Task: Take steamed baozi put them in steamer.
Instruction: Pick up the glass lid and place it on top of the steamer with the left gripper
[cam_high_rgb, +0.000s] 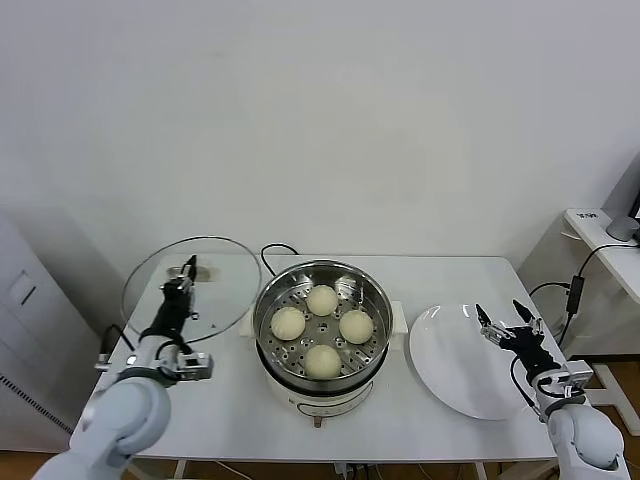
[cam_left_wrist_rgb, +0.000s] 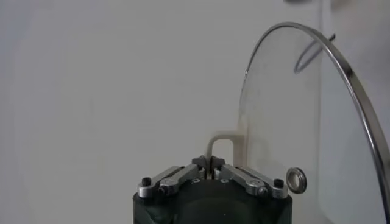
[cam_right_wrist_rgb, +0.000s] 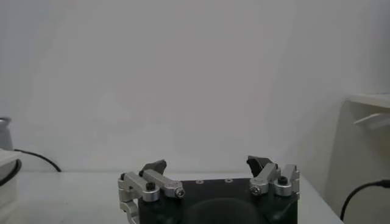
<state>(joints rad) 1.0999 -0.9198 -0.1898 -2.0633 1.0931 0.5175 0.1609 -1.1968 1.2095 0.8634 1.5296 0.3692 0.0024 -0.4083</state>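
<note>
Steamed baozi, all four of them, sit on the perforated tray inside the steamer (cam_high_rgb: 322, 322): one at the back (cam_high_rgb: 321, 299), one on my left side (cam_high_rgb: 288, 322), one on my right side (cam_high_rgb: 356, 325) and one at the front (cam_high_rgb: 322, 360). They lie close together in a ring, each apart from its neighbours, none touching the steel wall as far as I can see. The steamer stands in the middle of the white surface (cam_high_rgb: 230, 400) on its white base.

My left pincer (cam_high_rgb: 186, 270) is to the left of the steamer, well apart from the buns, and it is clenched on the beige handle (cam_left_wrist_rgb: 220, 148) of the glass lid (cam_high_rgb: 185, 290). The lid is held up, tilted, over the surface beside the pot, its steel rim close to the pot's left edge. In the left wrist view my fingertips meet on the handle's loop.

My right pincer (cam_high_rgb: 503, 322) hovers over the far side of the white plate (cam_high_rgb: 462, 360), to the right of the steamer. It is released, fingers spread wide, with nothing between them. The buns lie between my two pincers, nearer the left one.
</note>
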